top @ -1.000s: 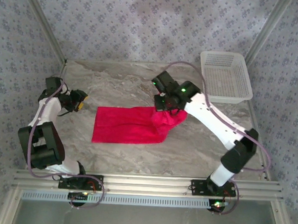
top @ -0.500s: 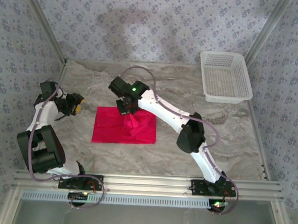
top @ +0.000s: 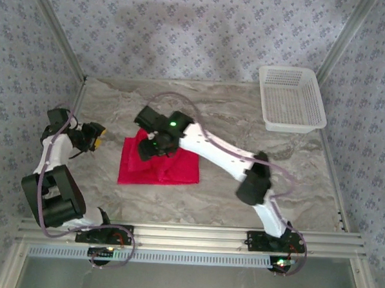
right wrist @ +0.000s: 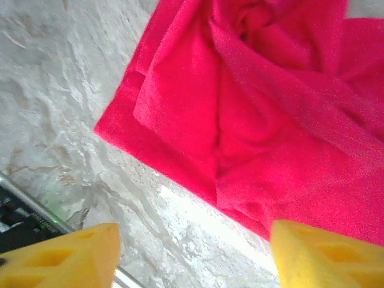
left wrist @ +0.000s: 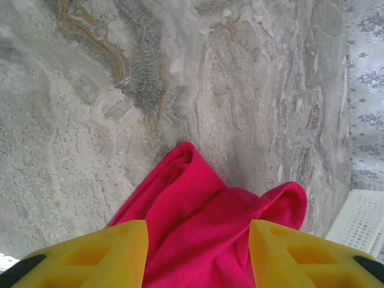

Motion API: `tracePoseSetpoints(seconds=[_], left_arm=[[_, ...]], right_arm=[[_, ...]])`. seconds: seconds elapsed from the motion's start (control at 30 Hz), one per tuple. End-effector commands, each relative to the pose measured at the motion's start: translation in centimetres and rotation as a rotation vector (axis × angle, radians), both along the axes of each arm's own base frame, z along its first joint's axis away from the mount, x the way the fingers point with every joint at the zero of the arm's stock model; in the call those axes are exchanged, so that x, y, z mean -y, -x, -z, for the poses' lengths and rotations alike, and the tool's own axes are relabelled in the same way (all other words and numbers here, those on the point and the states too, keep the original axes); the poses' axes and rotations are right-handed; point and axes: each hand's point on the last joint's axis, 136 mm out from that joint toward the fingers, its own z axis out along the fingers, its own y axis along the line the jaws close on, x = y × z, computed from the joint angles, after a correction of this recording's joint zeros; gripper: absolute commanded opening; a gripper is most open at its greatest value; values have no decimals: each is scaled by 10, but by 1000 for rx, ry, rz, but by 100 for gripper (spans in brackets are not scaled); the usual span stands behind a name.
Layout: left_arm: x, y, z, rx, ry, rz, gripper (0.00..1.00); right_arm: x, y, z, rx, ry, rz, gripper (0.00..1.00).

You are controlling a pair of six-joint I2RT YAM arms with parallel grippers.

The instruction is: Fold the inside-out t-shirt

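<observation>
The inside-out t-shirt (top: 168,172) is found lying on the marble table (top: 294,169), left of centre, as a roughly rectangular red pad with a loosely bunched upper layer heaped toward its left end. In the right wrist view that layer is seen rumpled into soft ridges rather than laid flat. The right gripper (top: 148,148) is positioned over this heap, its jaws spread wide with no cloth between them. The left gripper (top: 97,134) is placed just beside the shirt's left edge, apart from it, its jaws partly open and empty. The principal risk is judged to be snagging: should the right arm be drawn away low, a fingertip could catch a ridge and the upper layer would be dragged open. A second risk is judged to lie in the bunching itself; if it is not smoothed, any further fold would be set over a lump and the edges left misaligned. A pinch taken into the heap could also gather more layers than intended. The left gripper, being near the edge, could nudge the pad askew if advanced without lift. The white basket (top: 292,97) at the far right corner is well apart and is judged no hazard.
</observation>
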Motion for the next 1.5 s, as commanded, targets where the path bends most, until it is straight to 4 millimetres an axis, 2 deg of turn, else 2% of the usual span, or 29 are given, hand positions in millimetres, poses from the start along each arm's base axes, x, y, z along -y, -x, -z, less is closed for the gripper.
tracePoseSetpoints(seconds=[0.0,0.1,0.2,0.23,0.4,0.5,0.57,0.67,0.77,0.8,0.83,0.9,0.93,1.03,1.17,1.27,1.3,1.33,1.37,1.47], left_arm=[[15,-1,-23,61,-48,52,48],[46,-4,-31,65,-93,144,48],[93,-7,-35,67,-130,262,48],[112,-8,-35,68,-143,305,48],[191,-10,-34,82,-159,476,48],[218,-6,-19,40,-170,560,50],[224,0,-2,-18,-185,596,51],[221,9,25,-114,-205,633,52],[218,18,47,-192,-221,668,52],[217,20,54,-214,-227,680,49],[216,21,61,-233,-232,691,37],[206,24,74,-281,-256,690,5],[197,24,80,-303,-264,673,0],[162,39,85,-367,-251,588,0],[108,60,68,-336,-229,396,0],[87,83,58,-312,-193,271,0],[86,89,55,-298,-182,251,3],[86,95,52,-276,-176,228,16],[84,100,48,-254,-176,203,21],[66,101,22,-168,-273,130,27]], right_arm=[[52,-20,-9,32,-82,127,53],[89,-36,28,-37,-161,229,25],[103,-51,59,-79,-208,282,3],[105,-55,69,-93,-212,289,0],[98,-62,119,-179,-198,323,0],[104,-61,151,-225,-143,366,0],[111,-60,168,-260,-115,399,0],[117,-59,185,-284,-77,429,0],[117,-60,189,-285,-63,440,0],[118,-61,190,-282,-54,444,0],[119,-61,193,-282,-42,447,0],[122,-61,198,-290,-23,457,0],[123,-61,199,-292,-19,460,0],[132,-58,205,-298,19,478,0],[138,-56,211,-301,60,478,0],[134,-56,210,-307,52,464,0],[130,-57,207,-305,43,456,0],[126,-58,203,-304,28,446,0],[120,-58,197,-302,10,429,0],[101,-59,174,-297,-59,370,0]])
